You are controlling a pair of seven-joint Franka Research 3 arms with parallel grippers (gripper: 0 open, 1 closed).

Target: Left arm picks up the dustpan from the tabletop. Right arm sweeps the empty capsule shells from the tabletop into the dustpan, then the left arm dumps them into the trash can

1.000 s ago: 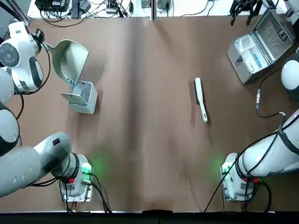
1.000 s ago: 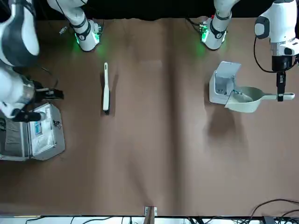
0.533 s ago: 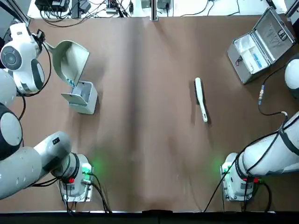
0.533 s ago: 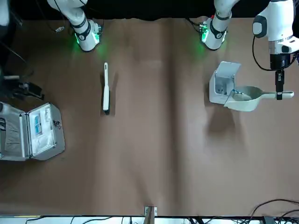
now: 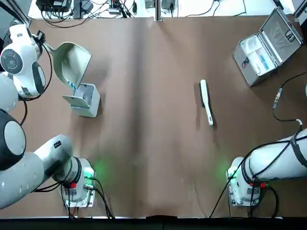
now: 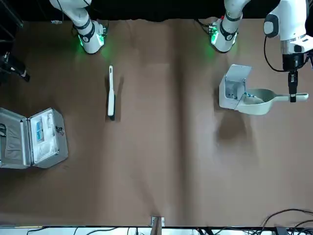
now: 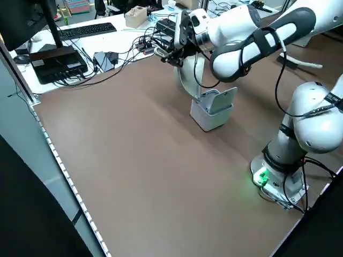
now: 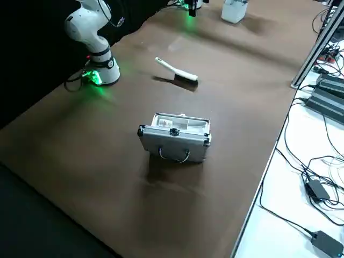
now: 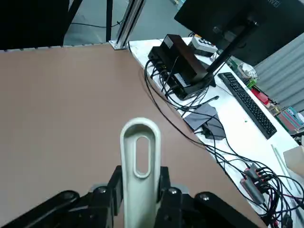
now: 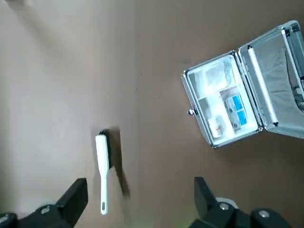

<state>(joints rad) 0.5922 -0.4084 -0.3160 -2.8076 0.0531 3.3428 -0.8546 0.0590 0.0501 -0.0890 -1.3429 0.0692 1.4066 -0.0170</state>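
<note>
My left gripper [image 6: 293, 95] is shut on the handle [image 9: 138, 159] of the cream-white dustpan [image 5: 72, 58]. It holds the pan tilted, mouth down, over the light grey trash can [image 5: 86, 99] at the table's far left. A few tiny pale blue capsule shells [image 5: 72, 85] sit at the pan's lower lip, right by the can's raised lid [image 6: 238, 74]. My right gripper [image 10: 140, 202] is open and empty, high above the right side of the brown tabletop [image 5: 153, 143].
A slim white brush [image 5: 206, 101] lies on the table right of centre. An open silver hinged case [image 5: 266, 45] stands at the far right corner. Cables and desk gear lie beyond the far table edge.
The right arm has drawn back from over the silver case towards the robot's right edge. The left arm and the tilted dustpan have hardly moved.
</note>
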